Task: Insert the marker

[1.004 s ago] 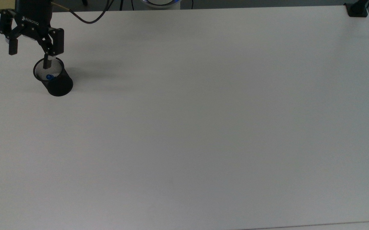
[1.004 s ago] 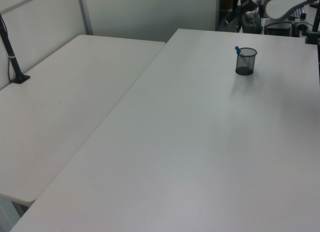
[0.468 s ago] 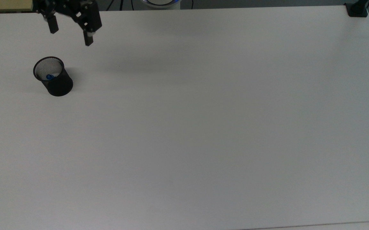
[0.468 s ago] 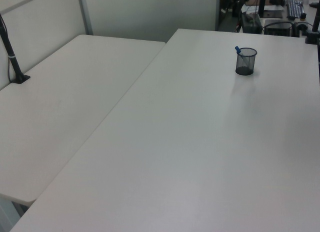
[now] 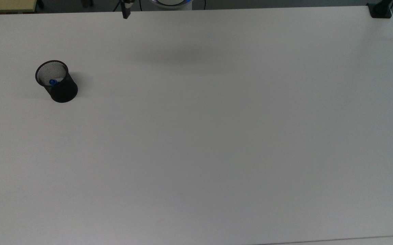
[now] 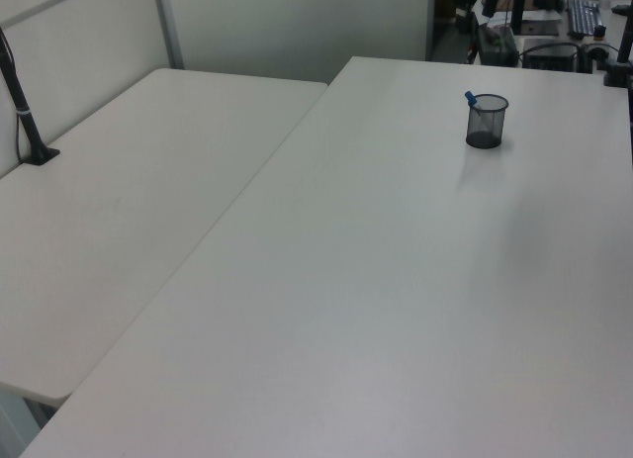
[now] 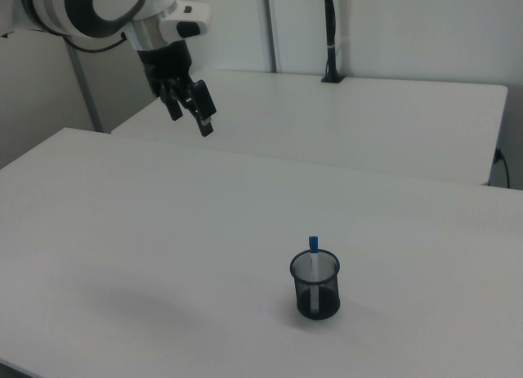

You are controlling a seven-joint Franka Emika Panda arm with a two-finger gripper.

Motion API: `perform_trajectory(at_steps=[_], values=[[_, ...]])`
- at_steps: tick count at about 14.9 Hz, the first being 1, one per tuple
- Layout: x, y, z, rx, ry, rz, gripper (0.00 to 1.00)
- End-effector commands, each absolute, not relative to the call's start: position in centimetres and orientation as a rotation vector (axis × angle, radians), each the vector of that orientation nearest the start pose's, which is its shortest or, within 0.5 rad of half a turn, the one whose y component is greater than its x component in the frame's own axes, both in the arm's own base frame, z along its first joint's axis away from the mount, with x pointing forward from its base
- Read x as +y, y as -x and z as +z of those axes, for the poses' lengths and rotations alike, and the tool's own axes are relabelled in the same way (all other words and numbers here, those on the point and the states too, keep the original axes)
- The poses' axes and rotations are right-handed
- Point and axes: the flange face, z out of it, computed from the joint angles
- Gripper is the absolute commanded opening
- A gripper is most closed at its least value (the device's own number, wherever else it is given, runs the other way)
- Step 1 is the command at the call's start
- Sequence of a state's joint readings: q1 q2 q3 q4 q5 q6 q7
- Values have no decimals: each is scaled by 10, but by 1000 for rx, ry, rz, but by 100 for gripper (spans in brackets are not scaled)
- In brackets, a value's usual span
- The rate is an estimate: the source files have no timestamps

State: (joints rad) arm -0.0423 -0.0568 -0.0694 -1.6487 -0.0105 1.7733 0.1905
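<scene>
While one marker point(image 7: 313, 249) stands in cup point(image 7: 315, 286) — hand point(image 7: 189, 113) apart.

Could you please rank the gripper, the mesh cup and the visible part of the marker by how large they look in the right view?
1. gripper, though its distance from the camera may differ
2. mesh cup
3. marker, showing a blue tip above the rim

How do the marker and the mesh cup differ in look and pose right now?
The slim white marker with a blue end is narrow and leans on the rim; the black mesh cup is wide, dark and stands upright. The marker's end pokes above the cup's rim. Both sit apart from the claw.
</scene>
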Motion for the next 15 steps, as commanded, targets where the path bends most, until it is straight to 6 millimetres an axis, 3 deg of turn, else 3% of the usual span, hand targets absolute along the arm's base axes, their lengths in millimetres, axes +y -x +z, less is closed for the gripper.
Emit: perform_trajectory(at_steps=[1, 5, 15], values=[[-49, -550, 621, 376, 3108, -206, 100], [-44, -552, 617, 106, 3152, -193, 100], [-46, -548, 617, 113, 3154, -163, 100]])
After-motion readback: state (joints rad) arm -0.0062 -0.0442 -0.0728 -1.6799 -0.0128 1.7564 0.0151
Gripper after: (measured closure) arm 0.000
